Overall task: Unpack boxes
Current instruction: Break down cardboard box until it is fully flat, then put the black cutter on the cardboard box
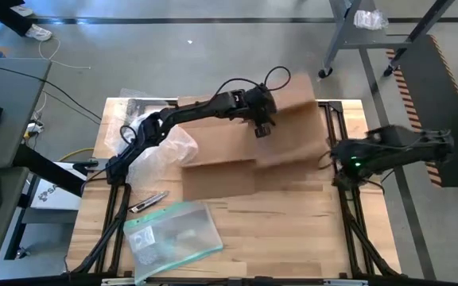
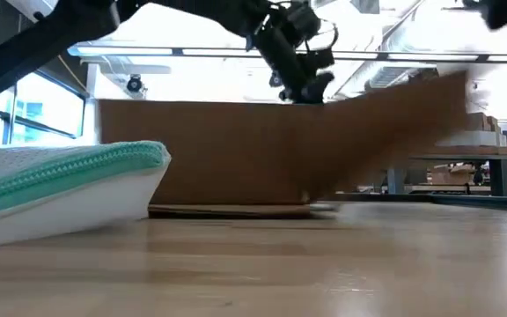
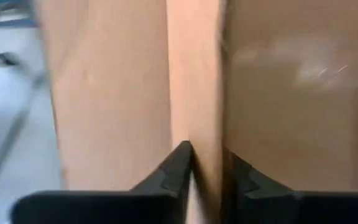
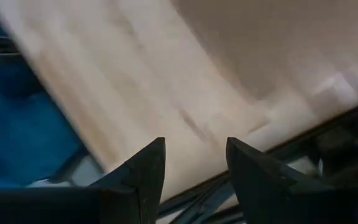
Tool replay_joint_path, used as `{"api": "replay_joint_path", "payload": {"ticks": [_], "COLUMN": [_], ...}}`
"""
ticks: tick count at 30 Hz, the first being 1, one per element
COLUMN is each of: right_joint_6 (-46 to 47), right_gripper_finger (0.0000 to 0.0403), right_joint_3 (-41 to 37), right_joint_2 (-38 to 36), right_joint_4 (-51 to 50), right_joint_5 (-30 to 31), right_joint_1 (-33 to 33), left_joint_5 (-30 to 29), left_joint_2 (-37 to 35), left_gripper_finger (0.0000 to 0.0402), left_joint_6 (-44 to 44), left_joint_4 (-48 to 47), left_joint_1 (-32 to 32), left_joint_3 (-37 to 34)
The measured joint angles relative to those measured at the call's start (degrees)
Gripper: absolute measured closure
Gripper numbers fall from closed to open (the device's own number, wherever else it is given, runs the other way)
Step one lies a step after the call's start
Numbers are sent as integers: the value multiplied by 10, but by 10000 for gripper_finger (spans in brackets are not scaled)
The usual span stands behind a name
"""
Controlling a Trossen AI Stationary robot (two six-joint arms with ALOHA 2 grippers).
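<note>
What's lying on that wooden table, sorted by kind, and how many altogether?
Cardboard box: 1
Bubble wrap sheet: 1
Clear plastic pouch with teal edge: 1
Small utility knife: 1
Total: 4

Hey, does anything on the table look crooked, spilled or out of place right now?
Nothing is spilled. The cardboard box sits skewed, its right-hand flap raised at a slant and motion-blurred. The left pincer grips a flap's edge. The bubble wrap lies crumpled beside the box.
</note>
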Motion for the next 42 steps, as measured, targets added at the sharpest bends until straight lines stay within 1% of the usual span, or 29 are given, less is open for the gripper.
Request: {"api": "replay_joint_path", "payload": {"ticks": [2, 4, 6, 8, 9, 10, 15, 18, 21, 25, 26, 27, 29, 30, 32, 33, 36, 37, 39, 40, 42], "right_joint_6": [20, 20, -20, -73, -96, -119, -242, -292, -347, -397, -408, -416, -430, -435, -438, -439, -447, -453, -461, -467, -472], "right_gripper_finger": [247, 247, 247, 247, 247, 247, 247, 247, 247, 247, 247, 247, 247, 247, 247, 247, 247, 247, 247, 247, 247], "right_joint_3": [46, 94, 130, 145, 145, 143, 101, 55, 11, -34, -42, -48, -54, -54, -53, -53, -53, -53, -53, -53, -53], "right_joint_2": [-13, -16, -16, -17, -16, -14, 25, 65, 112, 180, 196, 213, 246, 261, 287, 297, 320, 324, 329, 329, 330], "right_joint_4": [-6, -4, 20, 68, 94, 119, 230, 311, 400, 483, 499, 510, 527, 531, 532, 535, 541, 544, 546, 547, 549], "right_joint_5": [5, 36, 103, 190, 221, 237, 249, 249, 245, 220, 213, 207, 195, 194, 189, 186, 175, 169, 169, 168, 167], "right_joint_1": [19, 32, 38, 40, 40, 40, 40, 40, 40, 37, 36, 36, 34, 34, 34, 34, 34, 34, 34, 34, 34], "left_joint_5": [30, 37, 32, 13, 0, -14, -81, -111, -116, -125, -132, -134, -108, -107, -119, -126, -112, -93, -28, 3, 46], "left_joint_2": [-8, -22, -42, -70, -85, -102, -187, -238, -282, -311, -316, -326, -357, -370, -391, -402, -440, -451, -471, -479, -491], "left_gripper_finger": [318, 282, 255, 239, 236, 234, 232, 234, 239, 243, 243, 243, 243, 243, 244, 244, 244, 244, 243, 241, 234], "left_joint_6": [-6, -7, -6, 9, 20, 30, 52, 23, -53, -210, -251, -282, -331, -357, -435, -481, -588, -624, -681, -700, -720], "left_joint_4": [-1, -6, -11, -21, -27, -35, -132, -219, -326, -500, -511, -496, -476, -466, -495, -510, -470, -468, -482, -488, -481], "left_joint_1": [-2, -4, -10, -20, -28, -38, -95, -127, -151, -188, -200, -215, -251, -268, -299, -311, -346, -354, -356, -354, -351], "left_joint_3": [0, 0, 0, 0, 1, 1, 2, 2, 2, 2, -2, -18, -70, -94, -152, -192, -330, -371, -453, -494, -575]}}
